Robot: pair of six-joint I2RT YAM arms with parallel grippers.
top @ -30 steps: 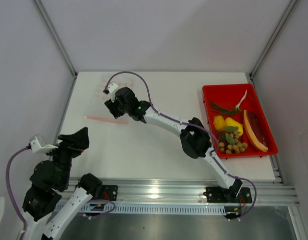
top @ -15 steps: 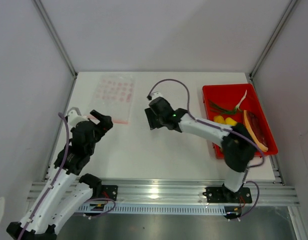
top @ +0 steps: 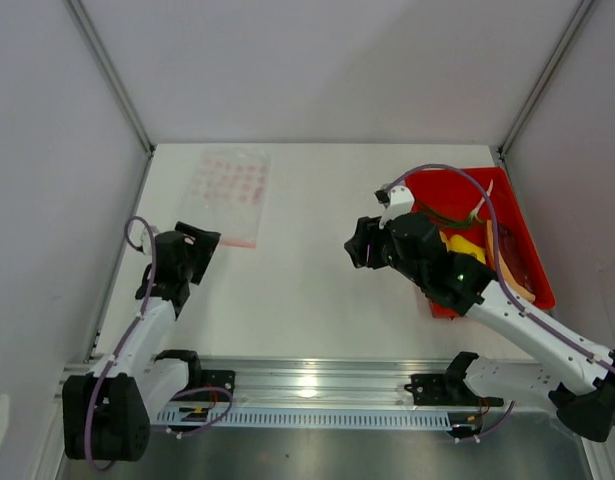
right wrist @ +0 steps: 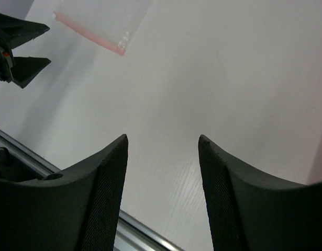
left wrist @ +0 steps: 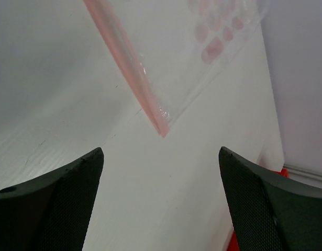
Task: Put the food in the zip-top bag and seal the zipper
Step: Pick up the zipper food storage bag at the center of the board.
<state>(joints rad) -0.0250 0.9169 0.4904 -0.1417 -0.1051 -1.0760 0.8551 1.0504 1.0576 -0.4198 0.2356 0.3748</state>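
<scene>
Black left end effector [left wrist: 161, 151] gaping, empty | right end effector [right wrist: 163, 137] half-spread, empty

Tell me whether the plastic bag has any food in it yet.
Empty: the bag lies flat on the table, and the food is over in the red tray.

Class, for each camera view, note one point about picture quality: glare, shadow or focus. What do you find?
Top external: glare streaks on the metal rail, otherwise soft, even light. Left wrist: the zipper reads clearly; the near fingers are dark and slightly soft. Right wrist: the table dims to grey shade towards the left.
</scene>
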